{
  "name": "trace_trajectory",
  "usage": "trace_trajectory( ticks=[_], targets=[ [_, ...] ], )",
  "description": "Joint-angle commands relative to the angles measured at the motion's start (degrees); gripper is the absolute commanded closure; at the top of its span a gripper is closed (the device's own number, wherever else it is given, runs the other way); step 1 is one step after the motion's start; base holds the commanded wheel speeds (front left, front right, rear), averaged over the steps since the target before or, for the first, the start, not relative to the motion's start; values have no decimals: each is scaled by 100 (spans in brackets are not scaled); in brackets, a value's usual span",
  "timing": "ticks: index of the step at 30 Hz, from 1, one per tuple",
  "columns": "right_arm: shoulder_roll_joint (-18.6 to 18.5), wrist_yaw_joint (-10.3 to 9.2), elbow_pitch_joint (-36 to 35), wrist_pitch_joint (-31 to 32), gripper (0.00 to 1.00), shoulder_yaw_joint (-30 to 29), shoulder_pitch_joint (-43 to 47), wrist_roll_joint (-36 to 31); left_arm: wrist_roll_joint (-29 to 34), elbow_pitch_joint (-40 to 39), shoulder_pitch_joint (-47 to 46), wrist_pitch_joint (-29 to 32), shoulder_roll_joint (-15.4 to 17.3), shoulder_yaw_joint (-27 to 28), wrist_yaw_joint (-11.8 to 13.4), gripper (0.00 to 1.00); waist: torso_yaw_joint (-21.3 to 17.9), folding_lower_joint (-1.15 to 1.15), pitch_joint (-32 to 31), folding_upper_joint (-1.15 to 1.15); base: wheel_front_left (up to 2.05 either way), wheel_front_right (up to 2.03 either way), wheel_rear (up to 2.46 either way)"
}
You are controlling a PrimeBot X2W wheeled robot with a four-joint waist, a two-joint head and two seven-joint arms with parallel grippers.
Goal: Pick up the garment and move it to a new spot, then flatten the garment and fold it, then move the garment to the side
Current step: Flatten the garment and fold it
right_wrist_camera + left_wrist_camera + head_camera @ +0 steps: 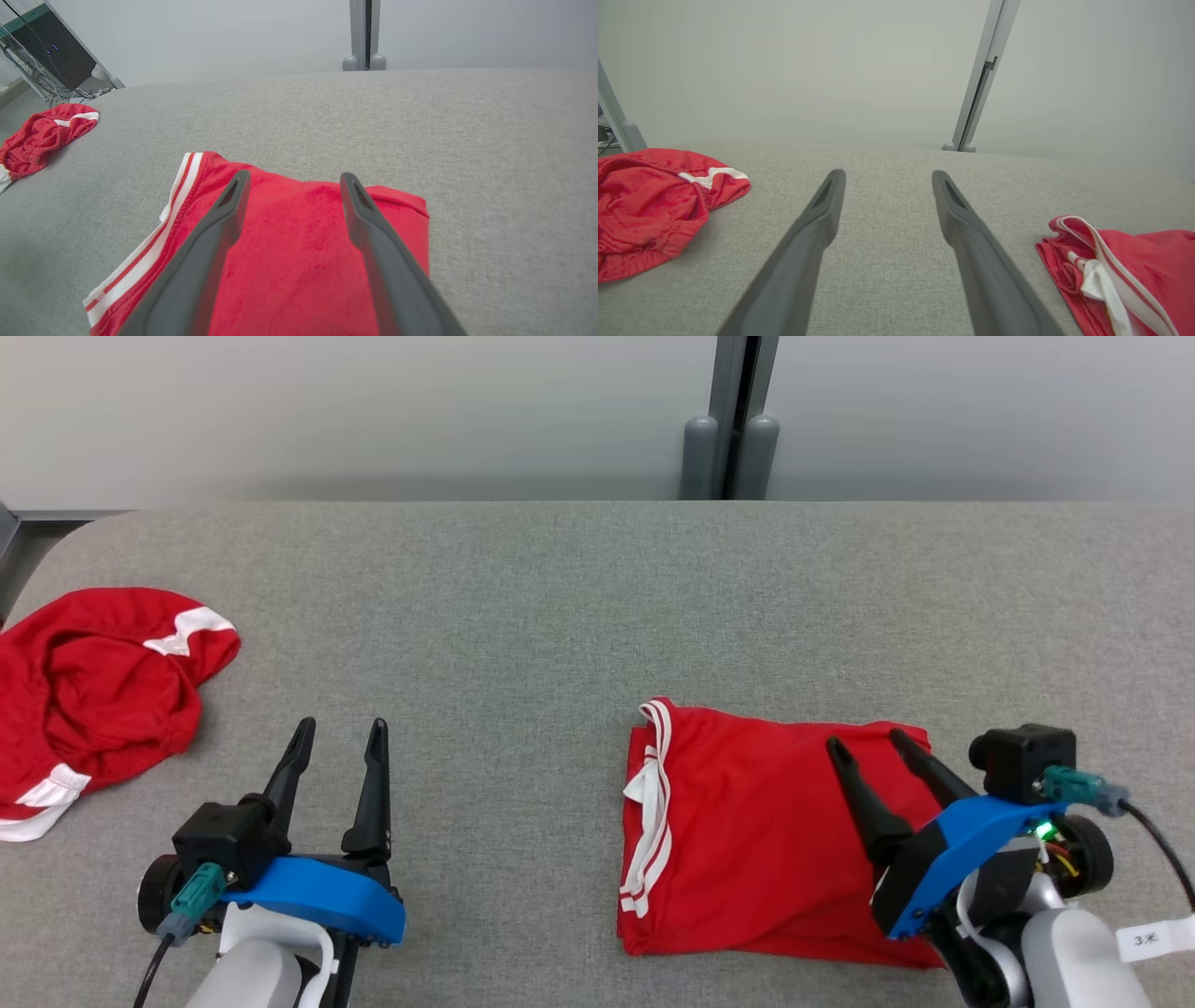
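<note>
A folded red garment with white stripes lies flat on the near right part of the grey worktop, its striped edge turned to the left. The right hand is over the garment's right half with its fingers spread wide, holding nothing. The left hand is at the near left over bare worktop, also wide and empty. A crumpled red garment sits at the left edge, well apart from the folded one.

Red garment — folded flat, white-striped edge leftward.
</note>
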Motion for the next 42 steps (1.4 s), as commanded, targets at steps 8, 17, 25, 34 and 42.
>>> trace_trajectory(
  ticks=[8,17,25,34,42],
  targets=[
    [-3,5,1214,-918,100,983,-478,-2,16,-12,-177,-47,-19,-12,-29,0,161,0,221,0,0,0,0],
    [-9,4,2869,-799,100,2446,-1328,552,62,152,-329,-61,-154,-91,-139,0,549,0,295,0,0,0,0],
    [-6,5,2977,-1065,0,3008,-1629,1637,55,274,-198,-77,-140,-6,-154,0,561,0,153,0,0,0,0],
    [-15,4,1955,-1821,0,1998,-1258,1215,30,144,149,-82,-50,244,-39,0,120,0,-240,0,0,0,0],
    [-15,5,429,-1673,0,-52,-89,-114,62,-84,558,-85,-35,497,37,0,-224,0,-490,0,0,0,0]
  ],
)
